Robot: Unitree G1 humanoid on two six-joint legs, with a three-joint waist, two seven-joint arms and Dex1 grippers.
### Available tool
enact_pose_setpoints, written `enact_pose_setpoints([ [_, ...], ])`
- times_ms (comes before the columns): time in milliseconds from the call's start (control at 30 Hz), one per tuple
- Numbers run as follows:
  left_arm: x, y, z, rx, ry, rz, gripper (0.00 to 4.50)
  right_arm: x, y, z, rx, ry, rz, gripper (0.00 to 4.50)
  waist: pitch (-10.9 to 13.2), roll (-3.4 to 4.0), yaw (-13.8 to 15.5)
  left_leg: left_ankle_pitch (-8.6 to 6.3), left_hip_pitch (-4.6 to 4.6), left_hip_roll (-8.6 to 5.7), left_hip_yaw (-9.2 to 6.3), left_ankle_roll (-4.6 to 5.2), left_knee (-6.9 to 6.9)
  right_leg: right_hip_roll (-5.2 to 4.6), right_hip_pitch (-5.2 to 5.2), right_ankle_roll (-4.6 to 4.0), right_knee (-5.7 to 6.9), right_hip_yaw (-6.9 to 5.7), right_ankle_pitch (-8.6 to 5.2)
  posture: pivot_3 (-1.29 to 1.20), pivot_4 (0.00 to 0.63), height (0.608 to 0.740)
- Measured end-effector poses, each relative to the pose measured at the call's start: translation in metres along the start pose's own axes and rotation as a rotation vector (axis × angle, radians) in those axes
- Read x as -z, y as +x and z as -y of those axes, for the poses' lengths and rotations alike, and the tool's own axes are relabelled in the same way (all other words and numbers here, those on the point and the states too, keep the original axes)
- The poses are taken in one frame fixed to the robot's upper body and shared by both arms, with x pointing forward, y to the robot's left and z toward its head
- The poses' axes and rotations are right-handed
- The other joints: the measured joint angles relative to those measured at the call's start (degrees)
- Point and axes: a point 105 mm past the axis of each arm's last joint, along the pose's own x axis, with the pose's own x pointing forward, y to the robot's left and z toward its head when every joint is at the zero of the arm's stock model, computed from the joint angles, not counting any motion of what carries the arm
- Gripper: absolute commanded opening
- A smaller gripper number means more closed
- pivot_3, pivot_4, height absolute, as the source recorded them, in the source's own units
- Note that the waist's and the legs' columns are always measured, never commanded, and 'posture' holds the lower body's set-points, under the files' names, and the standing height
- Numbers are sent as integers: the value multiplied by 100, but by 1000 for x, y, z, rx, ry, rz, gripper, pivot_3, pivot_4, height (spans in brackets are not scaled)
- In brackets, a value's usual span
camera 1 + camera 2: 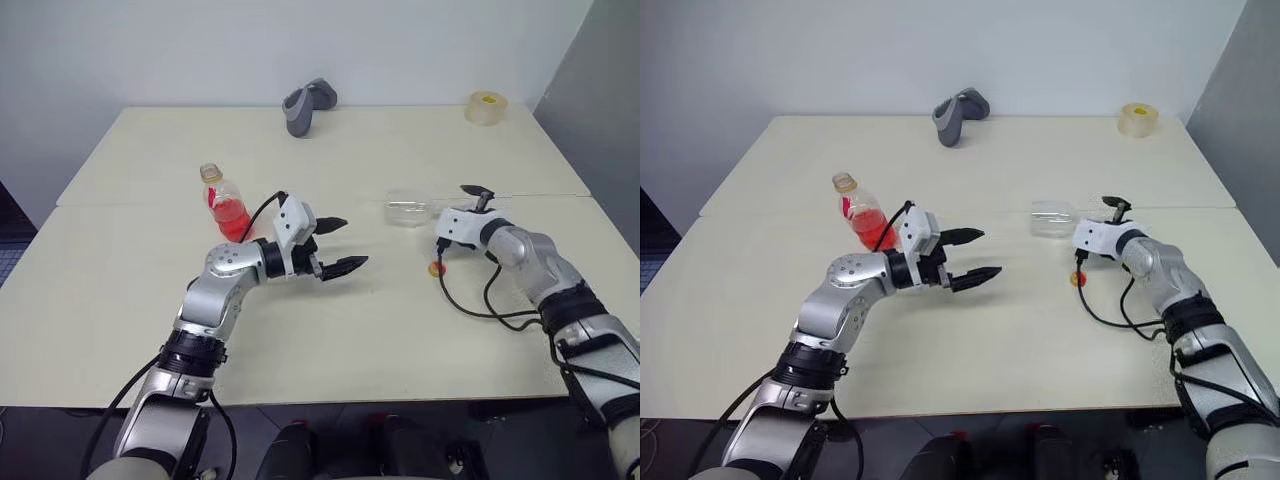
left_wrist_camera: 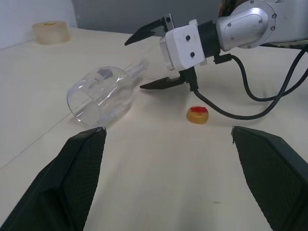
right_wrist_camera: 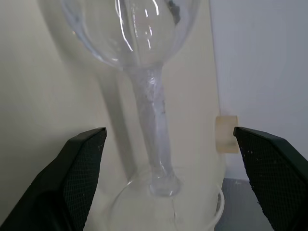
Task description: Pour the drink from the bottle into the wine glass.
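Observation:
The bottle (image 1: 226, 203) stands upright and uncapped left of centre, its lower half filled with the red drink (image 1: 233, 219). Its red-yellow cap (image 1: 436, 268) lies on the table to the right. The clear wine glass (image 1: 408, 209) lies on its side, bowl towards the bottle. My right gripper (image 2: 147, 57) is open, and its two fingers straddle the glass's stem (image 3: 155, 125) close to the foot without closing on it. My left gripper (image 1: 353, 243) hangs open and empty in the middle, between bottle and glass, pointing towards the glass.
A grey curved object (image 1: 308, 106) sits at the table's far edge, and a roll of tape (image 1: 487, 107) at the far right corner. A black cable (image 1: 480, 305) trails from my right wrist across the table. A seam (image 1: 150, 203) crosses the tabletop.

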Motion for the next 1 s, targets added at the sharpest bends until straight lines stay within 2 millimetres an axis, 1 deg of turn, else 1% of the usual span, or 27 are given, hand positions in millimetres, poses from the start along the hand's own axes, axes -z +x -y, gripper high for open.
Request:
enact_pose_setpoints([
  [100, -1, 2, 0, 2, 3, 9, 4484, -5, 10, 2, -4, -51, -10, 4500, 0, 0, -11, 0, 3, 0, 11, 0, -1, 0, -2, 1, 0, 13, 0, 0, 150, 740],
  [200, 1, 4, 0, 1, -8, 7, 4484, -9, 15, 6, 4, -80, -7, 4500, 0, 0, -40, 0, 3, 0, 12, 0, -1, 0, -3, 2, 0, 15, 1, 0, 150, 740],
  [333, 1, 3, 0, -2, -9, 7, 4484, -7, 18, -1, -16, -100, -26, 4500, 0, 0, -43, 0, 4, -1, 15, 0, 0, 0, -3, 3, 0, 19, 2, 0, 150, 740],
  [433, 1, 3, -1, -4, -9, 7, 4500, -5, 19, -1, -26, -114, -36, 3875, 0, 0, -48, 0, 6, 0, 15, 0, -1, 0, -3, 4, 1, 20, 2, 0, 150, 740],
  [567, 0, 0, -5, -25, -9, 15, 4500, 1, 18, -8, -60, -141, -58, 2468, 0, 0, -58, 0, 7, 0, 19, 0, -1, 0, -3, 4, 1, 24, 2, 0, 150, 740],
  [733, 0, -1, -6, -42, -15, 15, 4500, -4, 20, 2, -44, -168, -47, 606, 0, 0, -93, 0, 7, 0, 19, 0, -4, 1, -5, 4, 2, 25, 2, 0, 150, 740],
  [767, 1, -1, -5, -41, -16, 15, 4500, -5, 20, 2, -48, -177, -45, 259, 0, 0, -95, 0, 7, 1, 19, 0, -5, 1, -5, 4, 2, 25, 2, 0, 150, 740],
  [800, 1, -2, -4, -41, -17, 14, 4500, -5, 20, 1, -49, -180, -44, 100, 0, 1, -97, 0, 7, 0, 21, 0, -5, 1, -7, 4, 2, 27, 2, 0, 150, 740],
  [867, 3, -6, -2, -38, -24, 9, 4500, -5, 20, -1, -55, -186, -43, 103, 0, 1, -104, 0, 6, 0, 22, 0, -7, 1, -9, 4, 2, 30, 2, 0, 150, 740],
  [1000, 1, -22, 6, -12, -83, -2, 4500, -12, 21, -2, -49, -183, -6, 103, 0, 1, -131, 0, 8, 3, 24, 0, -10, 4, -11, 4, 2, 35, 2, 0, 150, 740],
])
